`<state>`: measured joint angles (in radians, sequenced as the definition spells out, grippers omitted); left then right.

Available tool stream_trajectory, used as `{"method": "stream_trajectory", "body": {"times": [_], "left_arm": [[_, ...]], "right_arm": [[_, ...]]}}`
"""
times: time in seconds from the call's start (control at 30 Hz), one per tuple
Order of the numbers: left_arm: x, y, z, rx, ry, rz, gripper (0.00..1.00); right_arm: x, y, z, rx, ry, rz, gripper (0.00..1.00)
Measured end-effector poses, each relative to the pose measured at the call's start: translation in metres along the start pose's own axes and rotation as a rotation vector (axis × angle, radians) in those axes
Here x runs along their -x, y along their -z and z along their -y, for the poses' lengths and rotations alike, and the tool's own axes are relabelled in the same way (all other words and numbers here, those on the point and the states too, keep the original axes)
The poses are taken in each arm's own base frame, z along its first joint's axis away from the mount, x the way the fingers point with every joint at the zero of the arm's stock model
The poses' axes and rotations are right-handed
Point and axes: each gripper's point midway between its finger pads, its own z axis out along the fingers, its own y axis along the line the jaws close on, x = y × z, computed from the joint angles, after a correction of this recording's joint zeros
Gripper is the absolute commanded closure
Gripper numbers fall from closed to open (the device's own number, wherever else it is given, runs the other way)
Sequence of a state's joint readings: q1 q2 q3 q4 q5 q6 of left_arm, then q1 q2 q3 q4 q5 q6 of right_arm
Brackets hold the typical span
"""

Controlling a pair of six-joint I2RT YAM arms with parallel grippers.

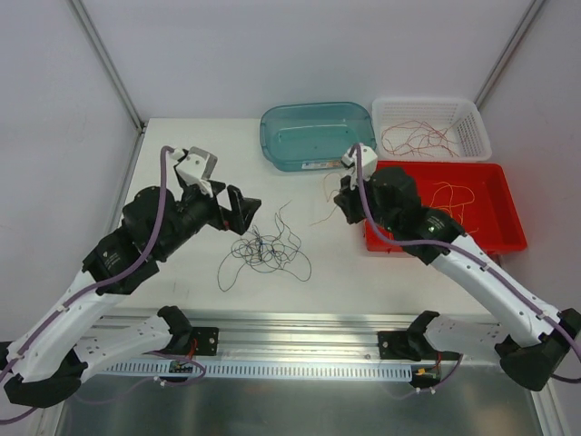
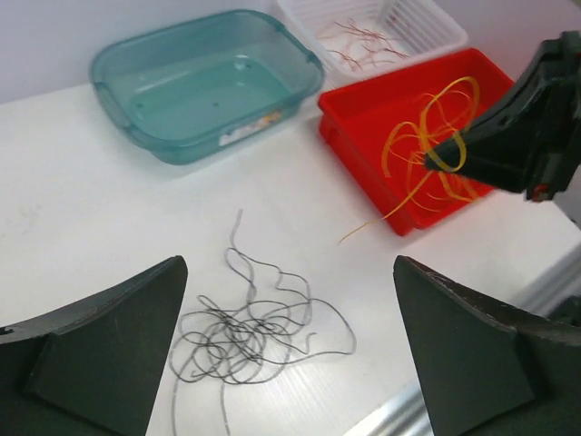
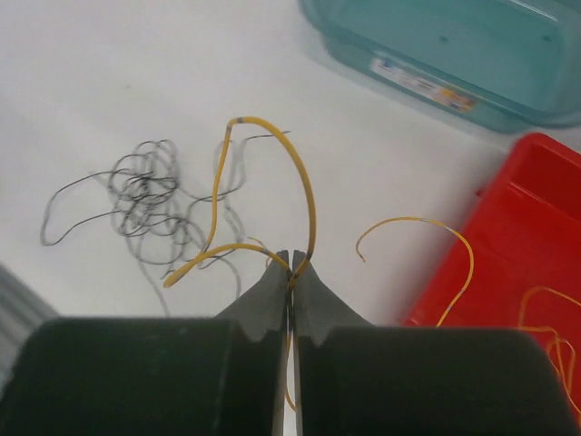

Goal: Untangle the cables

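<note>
No legible text; label (image 3: 422, 80) on teal bin (image 3: 522, 109) wall too blurred to read.

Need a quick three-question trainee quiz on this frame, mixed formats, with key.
1. True or false: the right claw is shut on a yellow cable.
2. Which colour of cable lies in the white basket? A) yellow B) red-brown C) dark
3. Fill in: the left claw stands ___ and holds nothing.

Key: 1 true; 2 B; 3 open.
</note>
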<state>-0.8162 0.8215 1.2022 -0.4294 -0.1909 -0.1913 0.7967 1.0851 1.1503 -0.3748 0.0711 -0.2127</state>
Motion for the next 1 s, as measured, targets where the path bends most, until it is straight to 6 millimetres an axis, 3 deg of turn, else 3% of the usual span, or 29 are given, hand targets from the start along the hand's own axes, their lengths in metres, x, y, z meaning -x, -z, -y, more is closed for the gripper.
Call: {"method": "stream_trajectory", "body": {"times": [0.1, 0.17, 0.27, 0.4, 0.53, 0.63, 0.7, 0.73, 0.83, 1.0], "left_arm": [[-0.011, 0.004, -0.019, 0.076, -0.037, 0.022, 0.01], [-0.029, 0.003, -0.035, 0.142, -0.062, 0.006, 0.01], [-0.072, -0.006, -0.058, 0.232, -0.1, -0.072, 0.01], [-0.122, -0.014, -0.082, 0.314, -0.145, -0.204, 0.01], [-0.13, -0.017, -0.096, 0.368, -0.188, -0.239, 0.01], [-0.136, -0.018, -0.108, 0.424, -0.224, -0.267, 0.01], [-0.143, -0.02, -0.115, 0.45, -0.244, -0.297, 0.01], [-0.146, -0.022, -0.117, 0.456, -0.249, -0.31, 0.01], [-0.151, -0.023, -0.123, 0.475, -0.25, -0.334, 0.01], [-0.151, -0.022, -0.127, 0.487, -0.242, -0.336, 0.01]], "right_arm": [[-0.008, 0.004, 0.05, -0.17, -0.061, -0.03, 0.99], [-0.013, 0.01, 0.085, -0.281, -0.111, -0.039, 0.99], [-0.018, 0.023, 0.136, -0.425, -0.188, -0.038, 0.99], [-0.03, 0.034, 0.183, -0.553, -0.256, -0.057, 0.99], [-0.051, 0.027, 0.221, -0.622, -0.322, -0.105, 0.99], [-0.078, 0.019, 0.247, -0.662, -0.394, -0.158, 0.96], [-0.1, 0.015, 0.259, -0.686, -0.45, -0.201, 0.79], [-0.11, 0.013, 0.264, -0.698, -0.473, -0.222, 0.59], [-0.13, 0.011, 0.272, -0.724, -0.516, -0.271, 0.38], [-0.127, 0.017, 0.269, -0.755, -0.524, -0.267, 0.26]]}}
